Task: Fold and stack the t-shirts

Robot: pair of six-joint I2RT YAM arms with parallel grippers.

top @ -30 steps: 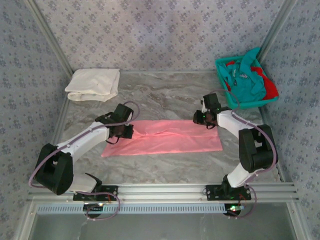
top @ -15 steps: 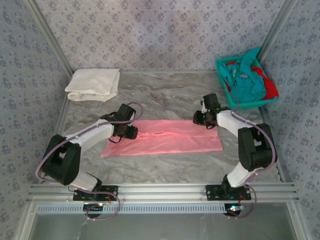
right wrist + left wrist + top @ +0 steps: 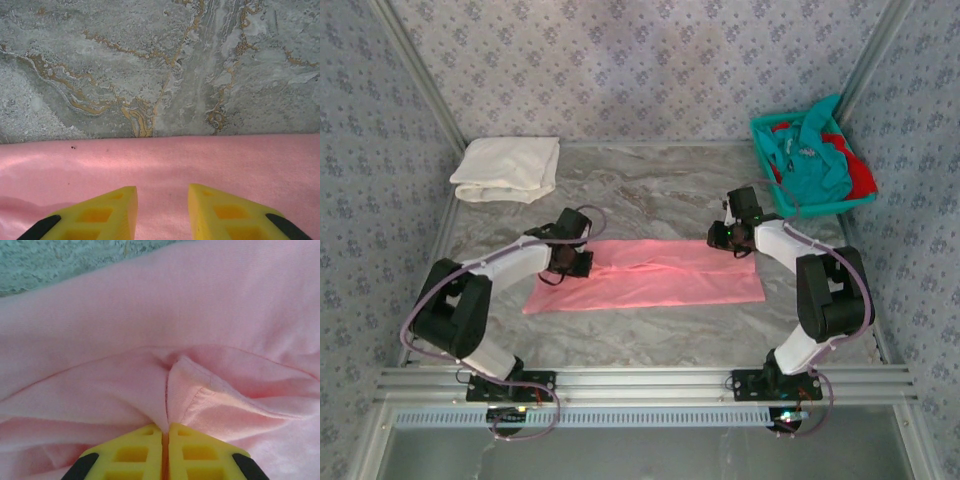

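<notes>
A salmon pink t-shirt [image 3: 650, 275] lies folded into a long strip across the middle of the table. My left gripper [image 3: 578, 262] sits on its left part, shut on a pinched ridge of the pink t-shirt [image 3: 180, 385], which bunches up between the yellow fingers [image 3: 197, 450]. My right gripper [image 3: 732, 237] rests over the strip's far right corner, open, with flat pink t-shirt [image 3: 160, 170] beneath and between its fingers [image 3: 225, 210]. A folded cream-white t-shirt [image 3: 507, 168] lies at the back left. Teal and red t-shirts [image 3: 818, 160] are heaped in the basket.
The teal mesh basket [image 3: 767, 165] stands at the back right against the wall. Patterned walls close in the marble table [image 3: 650, 195] on three sides, and an aluminium rail [image 3: 640, 380] runs along the near edge.
The left arm has swung its elbow inward and the left gripper has come down on the pink shirt. The right gripper has stayed put.
</notes>
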